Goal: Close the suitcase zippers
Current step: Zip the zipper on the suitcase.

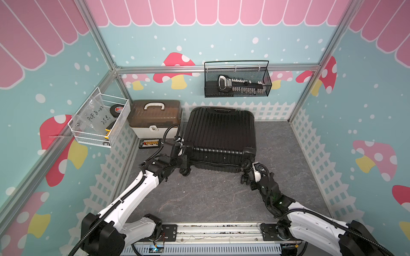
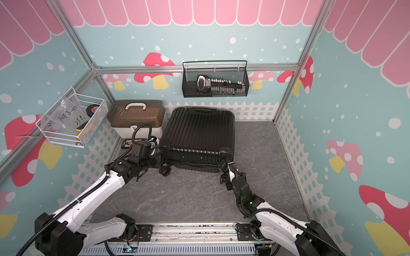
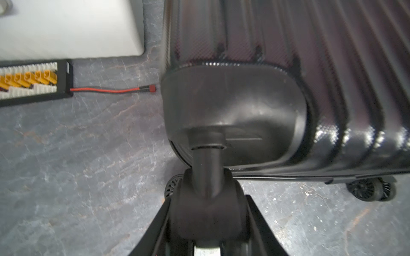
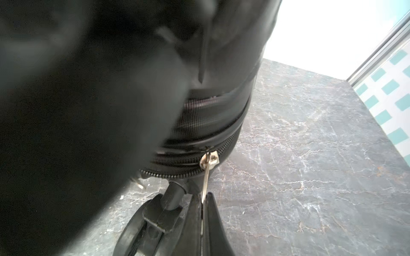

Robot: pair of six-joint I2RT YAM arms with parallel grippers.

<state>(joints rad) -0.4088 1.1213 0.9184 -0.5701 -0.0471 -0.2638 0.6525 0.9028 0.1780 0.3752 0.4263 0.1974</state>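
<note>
Presently: right gripper [image 4: 203, 199], jaws pressed together, pinching the silver zipper pull [image 4: 206, 177] at the suitcase [image 1: 219, 135] corner. Left gripper [image 3: 208, 199], jaws partly apart, clamped around a caster [image 3: 207, 168]. Suitcase lies flat on grey tabletop [image 1: 210, 199], beside brown-lidded box [image 1: 155, 115].

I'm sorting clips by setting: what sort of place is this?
Probably a staged robot test booth, not a real room: an aluminium frame carrying printed mushroom wall panels, a black mesh basket hung on it, and a suitcase on a grey tabletop.
</note>
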